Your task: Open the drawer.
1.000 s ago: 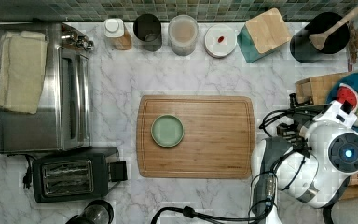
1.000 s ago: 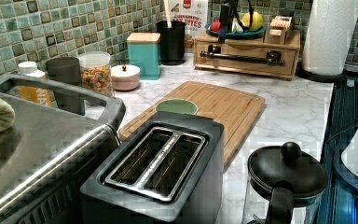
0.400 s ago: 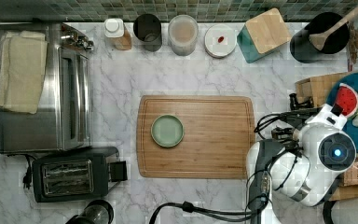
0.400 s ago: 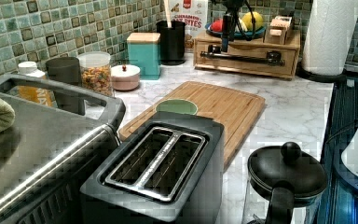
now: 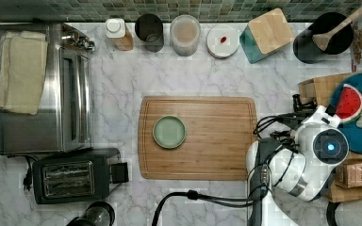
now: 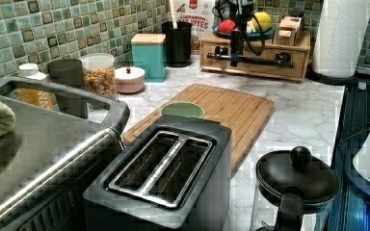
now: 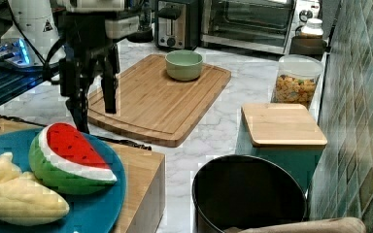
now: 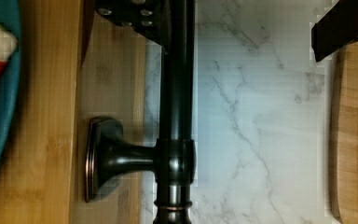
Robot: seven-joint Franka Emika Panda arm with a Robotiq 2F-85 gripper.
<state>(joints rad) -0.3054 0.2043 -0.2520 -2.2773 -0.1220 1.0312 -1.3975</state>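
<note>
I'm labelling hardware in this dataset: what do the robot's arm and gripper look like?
The arm has rounded white glossy shells with grey joint bands, a round black cap with a glowing blue light, and loose black cables. The gripper is black with long, straight black fingers.

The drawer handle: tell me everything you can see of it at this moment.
The drawer handle is a long, dark, glossy metal bar, round in section, with a bronze-tinted ring near one end. A flared post with a squarish base plate fixes it to the light-wood drawer front. In the left view it runs level across the front, which looks flush with the box, so the drawer seems closed. The tool straddles the bar, one finger beside it; contact is unclear.
</note>
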